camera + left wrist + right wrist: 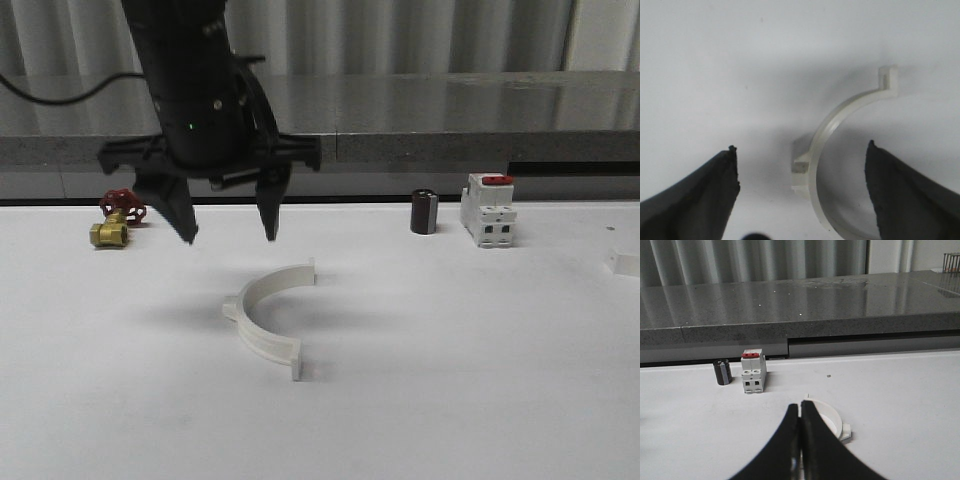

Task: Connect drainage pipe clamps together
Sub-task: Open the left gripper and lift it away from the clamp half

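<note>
One white half-ring drainage pipe clamp (262, 340) lies on the white table (480, 380), left of the middle, its open side facing right. My left gripper (230, 237) hangs open just above and behind it, touching nothing. In the left wrist view the clamp (822, 140) and its outer tab lie between the spread fingers of that gripper (801, 146). A second clamp (832, 417) lies flat on the table beyond my right gripper (799, 404), whose fingers are pressed together with nothing between them. The fingers hide part of this clamp.
A white breaker with a red switch (489, 210) and a small black cylinder (424, 212) stand at the back right. A brass valve with a red handle (118, 220) lies at the back left. A grey ledge (450, 140) runs behind the table.
</note>
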Motion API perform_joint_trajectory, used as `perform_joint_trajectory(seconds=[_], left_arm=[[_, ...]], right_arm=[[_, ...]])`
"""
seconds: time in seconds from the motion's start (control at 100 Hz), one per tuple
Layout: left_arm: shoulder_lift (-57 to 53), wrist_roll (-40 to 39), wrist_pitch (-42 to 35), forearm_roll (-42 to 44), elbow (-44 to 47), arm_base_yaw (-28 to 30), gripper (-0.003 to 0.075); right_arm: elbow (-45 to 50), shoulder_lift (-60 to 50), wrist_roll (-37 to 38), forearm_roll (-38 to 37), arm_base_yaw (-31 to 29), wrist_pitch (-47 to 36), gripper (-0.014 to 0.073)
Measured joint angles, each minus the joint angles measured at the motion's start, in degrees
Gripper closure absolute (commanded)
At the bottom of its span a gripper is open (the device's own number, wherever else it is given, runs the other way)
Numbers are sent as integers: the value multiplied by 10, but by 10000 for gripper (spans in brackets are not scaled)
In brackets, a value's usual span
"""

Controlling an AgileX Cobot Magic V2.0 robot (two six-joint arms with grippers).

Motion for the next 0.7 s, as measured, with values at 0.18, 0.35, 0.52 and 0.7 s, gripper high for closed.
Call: perform_joint_trajectory(seconds=[0.18, 0.35, 0.52, 0.7], left_arm=[[-63, 90, -5, 0, 0, 12, 592], [-121, 212, -33, -48, 28, 70, 740], [-193, 318, -87, -121, 109, 136, 740], [-299, 341, -124, -136, 222, 213, 740]], right_arm=[[0, 0, 0, 0, 0, 0, 662], [0, 0, 0, 0, 0, 0, 662], [0, 0, 0, 0, 0, 0, 662], [0, 0, 0, 0, 0, 0, 662]])
